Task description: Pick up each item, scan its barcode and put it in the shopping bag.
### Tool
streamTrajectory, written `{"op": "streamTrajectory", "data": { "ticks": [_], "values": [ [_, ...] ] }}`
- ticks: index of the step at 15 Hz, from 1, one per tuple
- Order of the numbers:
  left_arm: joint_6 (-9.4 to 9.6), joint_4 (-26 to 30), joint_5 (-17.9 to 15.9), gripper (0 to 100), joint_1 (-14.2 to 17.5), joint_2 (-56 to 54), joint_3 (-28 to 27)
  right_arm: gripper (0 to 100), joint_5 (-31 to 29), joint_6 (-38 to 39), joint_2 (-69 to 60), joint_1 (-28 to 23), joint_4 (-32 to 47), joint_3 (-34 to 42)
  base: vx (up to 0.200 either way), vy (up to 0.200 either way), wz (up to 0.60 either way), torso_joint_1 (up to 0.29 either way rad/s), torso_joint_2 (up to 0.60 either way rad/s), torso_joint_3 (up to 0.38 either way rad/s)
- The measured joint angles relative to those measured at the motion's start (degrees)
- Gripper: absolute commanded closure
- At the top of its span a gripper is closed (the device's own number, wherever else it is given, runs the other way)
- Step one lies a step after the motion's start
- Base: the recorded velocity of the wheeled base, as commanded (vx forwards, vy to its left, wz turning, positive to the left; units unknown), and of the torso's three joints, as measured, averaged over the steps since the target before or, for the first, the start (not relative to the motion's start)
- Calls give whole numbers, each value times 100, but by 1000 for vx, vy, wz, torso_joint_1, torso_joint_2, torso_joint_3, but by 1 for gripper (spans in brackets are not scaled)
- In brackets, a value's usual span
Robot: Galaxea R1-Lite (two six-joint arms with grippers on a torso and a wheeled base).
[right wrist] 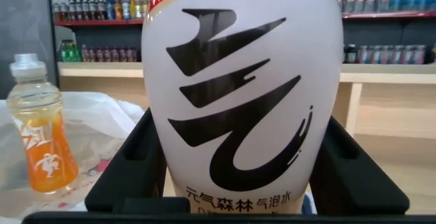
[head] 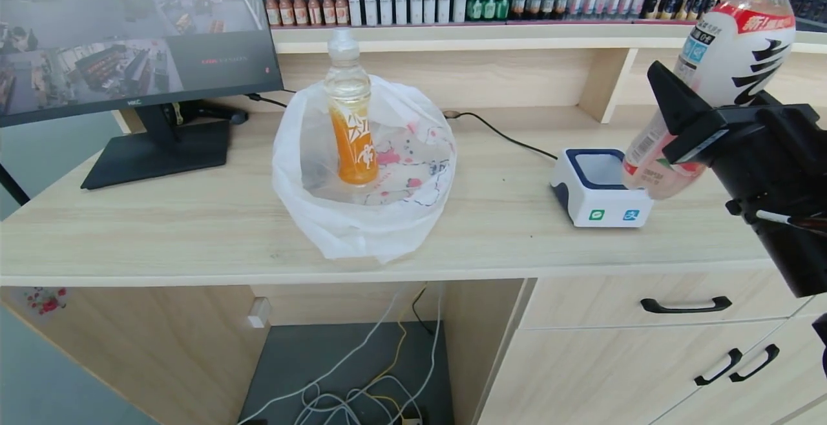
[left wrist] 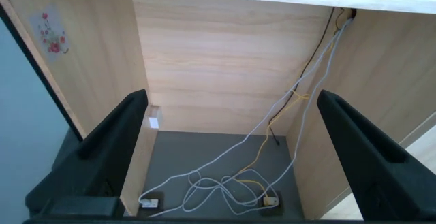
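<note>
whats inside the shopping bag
One orange drink bottle stands upright inside the shopping bag. The bag's near wall covers part of its floor, so that part is unseen.

Right claw (head: 685, 121) raised, left claw (left wrist: 231, 98) low.
Right claw clamps a tilted bottle (head: 736, 44) around its middle; left claw's fingers (left wrist: 116, 142) stand wide apart.

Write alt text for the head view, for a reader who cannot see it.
The right end effector holds a large white plastic drink bottle tilted close to a small white-and-blue box scanner on a pale wooden counter. To its left, an orange drink bottle stands upright in an open white plastic shopping bag.
</note>
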Motion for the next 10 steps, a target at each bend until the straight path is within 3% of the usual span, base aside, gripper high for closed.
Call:
{"op": "streamTrajectory", "data": {
  "ticks": [4,10],
  "values": [
    [0,-2,-2,0,0,0,0,100,161,-939,-11,-226,1,-201,0,0,0,0,0,0],
    [-2,-2,0,0,5,0,0,100,973,-1841,163,-312,23,-679,0,0,0,0,0,0]
  ]
}}
